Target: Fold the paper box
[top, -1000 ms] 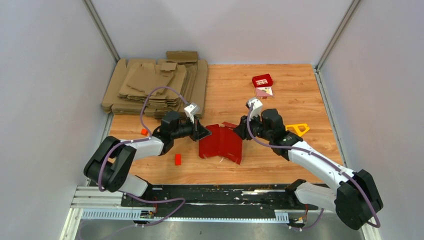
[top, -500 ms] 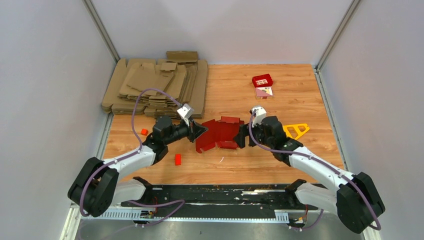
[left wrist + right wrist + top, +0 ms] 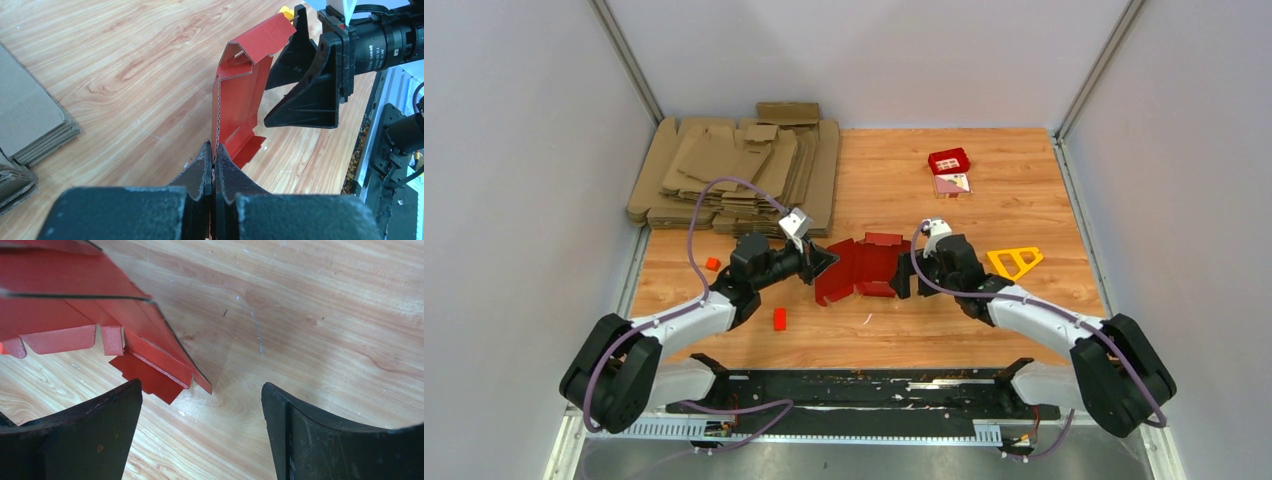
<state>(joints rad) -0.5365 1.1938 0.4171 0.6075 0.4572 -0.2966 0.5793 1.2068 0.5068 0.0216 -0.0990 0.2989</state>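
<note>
1. Top view: the paper box [image 3: 864, 268] stands half-raised on the table [image 3: 894, 180], between the left end effector [image 3: 824, 262] and the right end effector [image 3: 906, 272]. The brown cardboard sheets [image 3: 734, 165], small red tile [image 3: 949, 160], yellow triangle [image 3: 1014, 260] and red block [image 3: 779, 318] lie well apart, so none looks like an obstruction.
2. Left wrist: the left end effector is pinched narrow on the card's edge. The fluted edge suggests light, springy card that will probably flop at its creases. A panel edge near a crease looks a safer hold than a loose flap.
3. Right wrist: the jaws stand wide and hold nothing. The box's corner flaps lie just ahead on the left, clear of both pads.
</note>
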